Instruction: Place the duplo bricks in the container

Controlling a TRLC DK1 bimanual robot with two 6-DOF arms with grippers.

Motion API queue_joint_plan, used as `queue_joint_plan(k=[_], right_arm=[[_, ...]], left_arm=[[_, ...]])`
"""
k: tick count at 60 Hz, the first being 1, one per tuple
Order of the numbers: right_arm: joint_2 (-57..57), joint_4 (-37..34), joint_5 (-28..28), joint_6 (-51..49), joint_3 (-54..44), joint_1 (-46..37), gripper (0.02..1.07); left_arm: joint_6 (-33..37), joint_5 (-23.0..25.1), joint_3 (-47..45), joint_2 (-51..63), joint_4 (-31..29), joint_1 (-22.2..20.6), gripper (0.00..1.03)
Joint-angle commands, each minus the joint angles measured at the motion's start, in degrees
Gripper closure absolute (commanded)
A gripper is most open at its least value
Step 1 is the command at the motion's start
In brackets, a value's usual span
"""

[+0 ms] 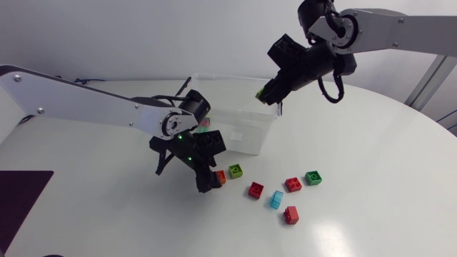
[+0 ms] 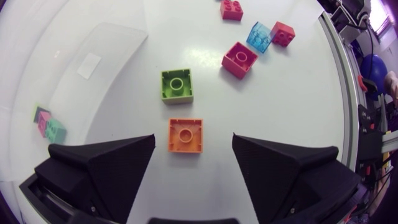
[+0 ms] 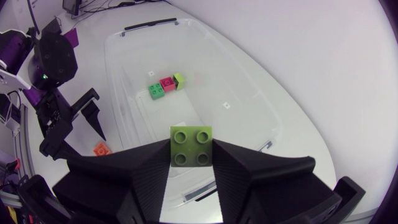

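Above the table, in the head view, the left gripper (image 1: 206, 175) hangs low over an orange brick (image 1: 221, 177), probably lined up to grasp it. The right gripper (image 1: 265, 93) is raised over the clear container (image 1: 246, 146), clamped on a lime brick (image 1: 257, 93) and apparently positioned to drop it in. Other loose bricks (image 1: 293, 184) lie on the table beyond the left gripper.

Below the left wrist camera, the fingers stand wide apart and touch nothing. The orange brick lies between them, with a light green brick (image 2: 176, 85) just ahead.

Under the right wrist camera, both fingers press the lime brick from two sides. Beneath it is the open container, with three small bricks (image 3: 163, 86) inside.
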Motion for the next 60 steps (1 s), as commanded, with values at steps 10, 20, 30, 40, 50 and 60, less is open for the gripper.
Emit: queue_joint_plan(k=[10,20,30,40,50,60], right_arm=[[1.5,0.6,0.7,0.4,1.2,0.2,0.45],[1.5,0.6,1.1,0.3,1.6,0.3,0.19],[0.3,0.2,1.1,0.4,0.5,0.3,0.11],[-4.5,0.6,1.0,0.1,-4.7,-0.1,0.11],[-11.0,1.7,0.8,-0.9,-12.8,-1.8,0.09],[-16.5,2.2,0.6,-1.1,-21.6,-5.3,0.07]], left_arm=[[2.4,-0.5,1.8,4.8,-0.6,-0.2,0.09],[2.5,-0.6,3.1,5.6,-0.6,-0.3,0.09],[2.0,-1.5,5.9,7.9,-0.9,-0.6,0.17],[1.9,-1.6,6.5,9.3,-2.2,-0.9,0.54],[2.3,-1.7,6.4,8.7,-5.0,-0.5,0.7],[2.8,-1.6,5.7,4.8,-7.9,1.0,0.71]])
